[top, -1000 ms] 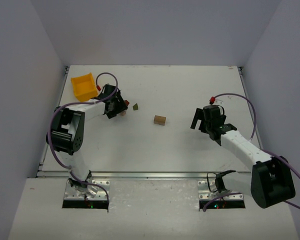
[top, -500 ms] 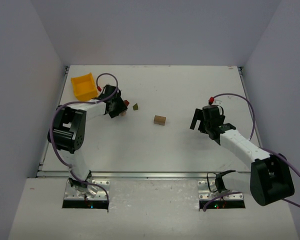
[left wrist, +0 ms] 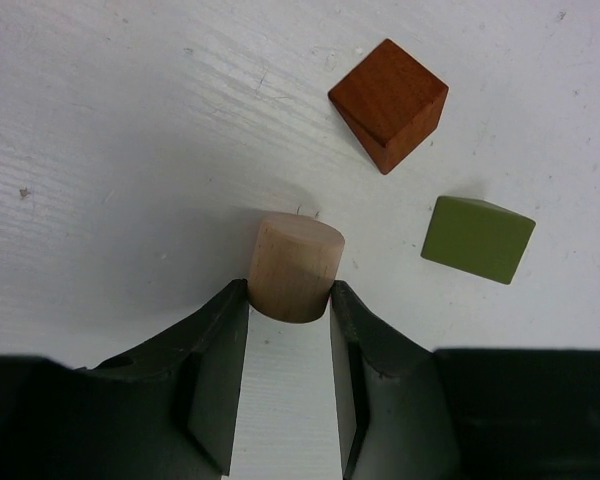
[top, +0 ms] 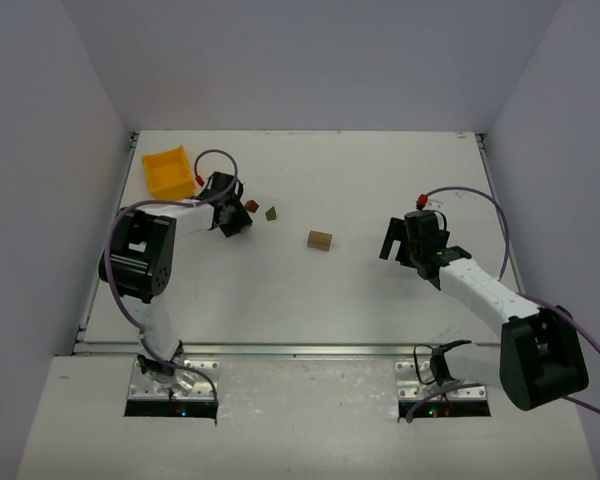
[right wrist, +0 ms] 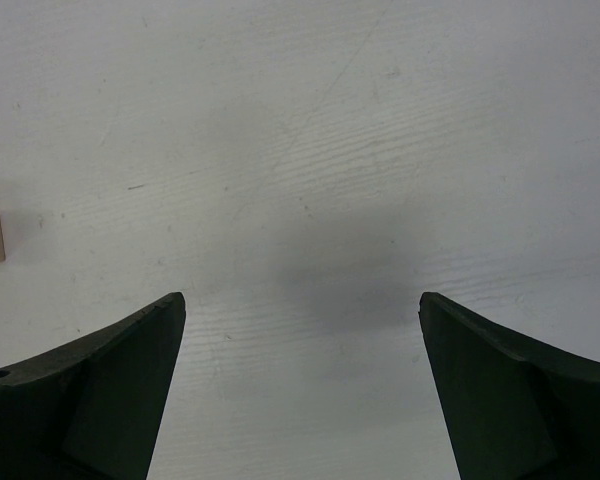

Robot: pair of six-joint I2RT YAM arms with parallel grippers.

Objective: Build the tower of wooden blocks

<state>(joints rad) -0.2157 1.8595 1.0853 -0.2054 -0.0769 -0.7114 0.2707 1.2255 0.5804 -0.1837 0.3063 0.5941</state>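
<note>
Two arms share a white table (top: 330, 300) walled in pale grey. The left arm (top: 140, 260) reaches toward the far left part, and the right arm (top: 490, 290) angles in over the right half. A yellow bin (top: 167, 172) sits near the far left corner, just beyond the left arm's wrist. The left gripper (left wrist: 290, 300) is low at the table surface, its fingers drawn in on a tan cylinder (left wrist: 295, 265). Each fingertip touches one side of the cylinder's near end. The right gripper (right wrist: 300, 310) hangs over bare table with its fingers spread wide and nothing between them. The wood block tower exists only as separate pieces lying singly on the table, none stacked. A tan block (top: 320, 240) lies alone near the middle, well apart from both grippers. A dark red wedge (left wrist: 390, 103) rests just beyond the cylinder, lying flat on a face. An olive-green block (left wrist: 478, 240) lies near the wedge, to the right of the cylinder, touching neither.
</note>
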